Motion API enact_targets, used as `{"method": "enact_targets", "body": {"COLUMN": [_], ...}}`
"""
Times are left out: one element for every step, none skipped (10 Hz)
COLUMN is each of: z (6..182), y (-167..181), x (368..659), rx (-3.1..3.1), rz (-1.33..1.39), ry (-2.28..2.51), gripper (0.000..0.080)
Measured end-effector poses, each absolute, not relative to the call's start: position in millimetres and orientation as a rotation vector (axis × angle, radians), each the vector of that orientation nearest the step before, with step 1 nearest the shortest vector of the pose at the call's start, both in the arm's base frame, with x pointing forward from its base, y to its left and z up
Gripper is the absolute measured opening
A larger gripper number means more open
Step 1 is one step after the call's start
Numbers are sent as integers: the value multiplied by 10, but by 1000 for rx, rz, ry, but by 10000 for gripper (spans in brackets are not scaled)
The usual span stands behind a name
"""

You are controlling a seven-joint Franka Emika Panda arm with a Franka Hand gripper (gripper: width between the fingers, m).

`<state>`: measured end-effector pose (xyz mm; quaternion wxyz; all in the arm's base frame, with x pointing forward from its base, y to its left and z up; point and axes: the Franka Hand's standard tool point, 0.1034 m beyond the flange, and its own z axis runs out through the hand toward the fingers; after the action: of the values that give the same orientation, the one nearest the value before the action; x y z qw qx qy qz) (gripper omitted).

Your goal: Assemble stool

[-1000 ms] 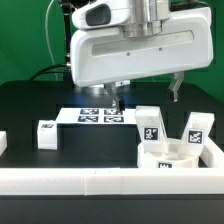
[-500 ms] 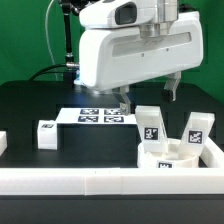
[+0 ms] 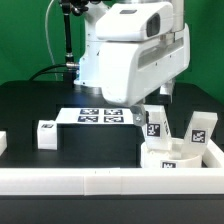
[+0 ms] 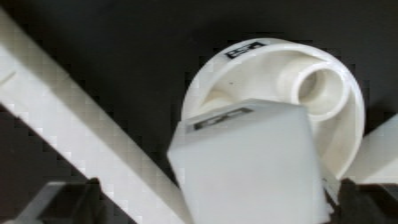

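The round white stool seat (image 3: 165, 156) lies at the exterior view's right, against the white rail. A white leg (image 3: 153, 124) with a square tag stands upright at the seat's rim, and a second tagged leg (image 3: 201, 128) stands at its far side. My gripper (image 3: 150, 106) hangs open over the first leg, one dark finger on each side of it. In the wrist view that leg (image 4: 258, 165) fills the space between the fingers (image 4: 64, 204), with a gap showing on one side, and the seat (image 4: 267, 85) lies behind it. Nothing is held.
A third leg (image 3: 46, 134) lies on the black table at the exterior view's left, and another white part (image 3: 3, 143) sits at the edge. The marker board (image 3: 98, 116) lies mid-table. A long white rail (image 3: 100, 181) runs along the front, with a raised end (image 3: 214, 150).
The gripper has turned, staying over the upright leg at the seat. The jaws stayed open.
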<state>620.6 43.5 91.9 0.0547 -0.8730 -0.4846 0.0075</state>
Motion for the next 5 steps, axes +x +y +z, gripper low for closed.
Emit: {"method": "enact_targets", "body": {"z": [888,867,882,881,875], "y": [455,463,456,443,441], "x": [6199,6220,6237,6240,6234], "rx": [-2575,-2528,-2509,-2468,-2475], "rz": [36,39,31,30,32], "ry": [-1600,-1685,-1723,-1790,-1780], "gripper": [649,649,649,649,649]}}
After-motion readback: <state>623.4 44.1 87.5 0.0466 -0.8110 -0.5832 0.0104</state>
